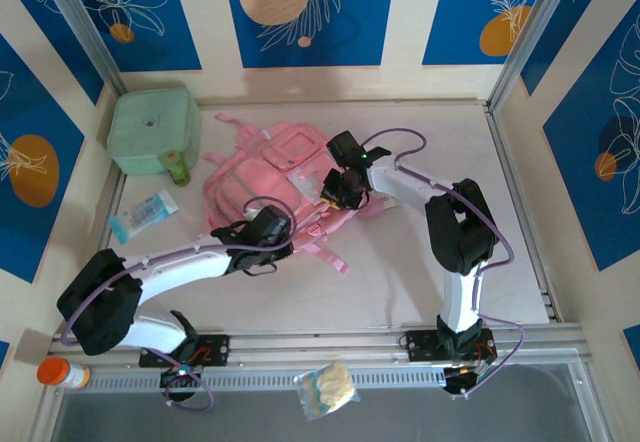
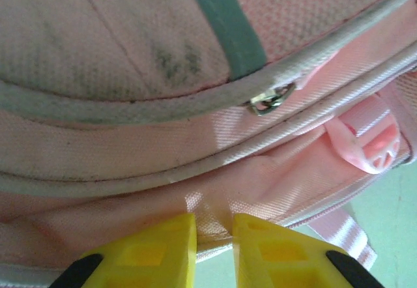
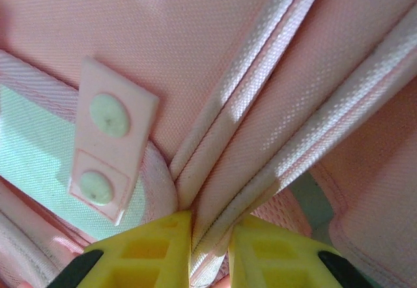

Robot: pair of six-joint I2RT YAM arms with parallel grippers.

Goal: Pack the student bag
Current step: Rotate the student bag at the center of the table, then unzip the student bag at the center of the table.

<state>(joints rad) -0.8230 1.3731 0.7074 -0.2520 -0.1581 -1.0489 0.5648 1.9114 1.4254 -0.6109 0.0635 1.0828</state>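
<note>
The student bag [image 1: 268, 174], a soft pink backpack, lies flat in the middle of the table. At its near edge, my left gripper [image 1: 291, 225] is closing on a fold of the bag's pink fabric. In the left wrist view the yellow fingertips [image 2: 174, 242] are still apart at that fold, just below a metal zip pull [image 2: 268, 99]. On the bag's right side, my right gripper [image 1: 336, 191] is shut on it. The right wrist view has the gripper [image 3: 210, 239] clamping piped pink seams, next to a pink tab [image 3: 111, 138] with two pale dots.
A mint-green square case [image 1: 152, 130] stands at the back left, with a small green bottle [image 1: 178, 169] in front of it. A blue-and-white packet [image 1: 145, 214] lies left of the bag. An orange-capped bottle [image 1: 62, 373] and a clear pouch [image 1: 327, 389] sit on the near rail.
</note>
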